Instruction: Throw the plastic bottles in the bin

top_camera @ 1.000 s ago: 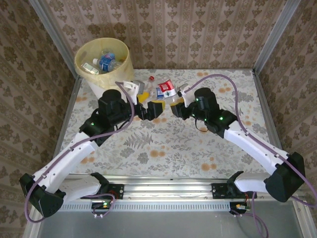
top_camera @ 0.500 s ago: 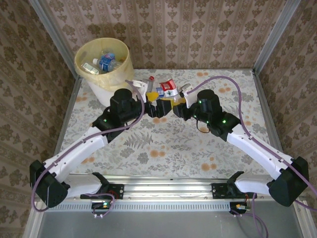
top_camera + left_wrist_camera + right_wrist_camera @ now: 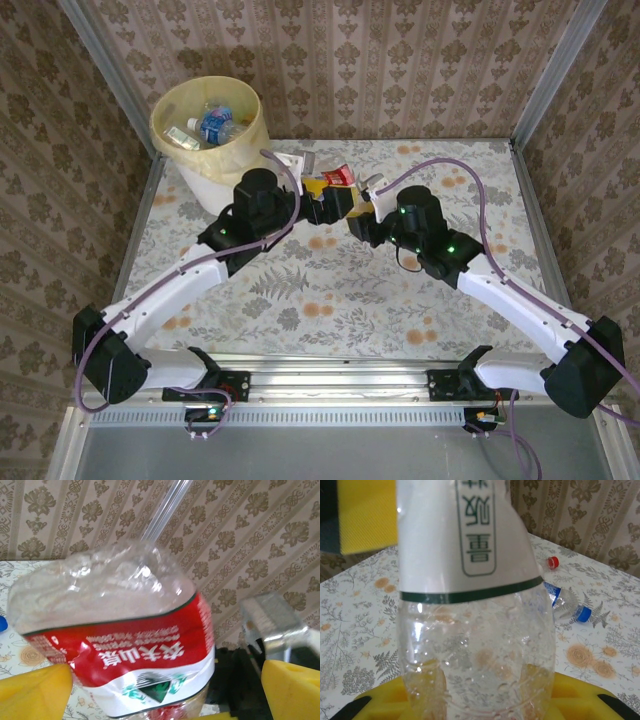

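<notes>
A clear plastic bottle (image 3: 340, 178) with a red and white label is held up above the middle of the table's far side. My right gripper (image 3: 357, 215) is shut on its clear end (image 3: 475, 645), with yellow pads on both sides. The jaws of my left gripper (image 3: 325, 205) stand open around the labelled part (image 3: 125, 645); the left pad (image 3: 35, 692) is close to it and the right pad (image 3: 292, 690) stands apart. The bin (image 3: 165, 115), a white bucket with a pale yellow liner, is at the far left corner with several bottles (image 3: 213, 125) inside.
Two more bottles lie on the flowered table beyond the held one: one with a blue label and cap (image 3: 565, 602), one with a red cap (image 3: 550, 562). Patterned walls and metal posts (image 3: 545, 80) close in the back and sides.
My left arm has swung right and forward from beside the bin until its open jaws straddle the bottle in the right gripper. The right gripper has shifted only slightly.
</notes>
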Robot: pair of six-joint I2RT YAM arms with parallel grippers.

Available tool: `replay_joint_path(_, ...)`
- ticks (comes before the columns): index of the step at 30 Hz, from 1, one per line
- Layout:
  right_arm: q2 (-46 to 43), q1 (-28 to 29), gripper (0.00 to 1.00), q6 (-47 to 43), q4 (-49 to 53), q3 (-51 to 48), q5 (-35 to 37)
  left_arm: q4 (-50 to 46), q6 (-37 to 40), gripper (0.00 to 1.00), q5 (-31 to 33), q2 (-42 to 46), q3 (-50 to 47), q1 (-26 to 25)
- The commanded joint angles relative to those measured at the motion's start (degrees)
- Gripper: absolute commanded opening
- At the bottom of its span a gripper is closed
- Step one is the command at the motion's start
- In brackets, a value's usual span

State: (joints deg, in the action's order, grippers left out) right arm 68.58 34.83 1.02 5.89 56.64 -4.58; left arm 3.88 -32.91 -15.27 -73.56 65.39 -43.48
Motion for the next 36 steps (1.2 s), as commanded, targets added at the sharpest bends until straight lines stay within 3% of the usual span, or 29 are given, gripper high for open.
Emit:
replay_joint_path(1,-1.1,0.5,0.34,-2.6,-2.4,-1.5,3.3,-2.8,-2.6,0.95,1.3,0.0,3.2,-0.3)
replay_joint_path(12,0.0,1.0,0.34,-8.5,-5.2,-2.3,5.6,-18.3,-5.9,0.79,3.0,-4.0,11.7,-0.1)
replay_joint_path(29,3.1,3.6,0.31,-23.2,-15.3,-4.5,10.9,-28.4,-8.2,0.79,6.3,-6.6,18.6,1.5)
replay_joint_path(36,4.4,4.8,0.32,-29.6,-18.9,-3.9,12.9,-31.6,-8.1,0.71,6.3,-9.0,21.5,2.3)
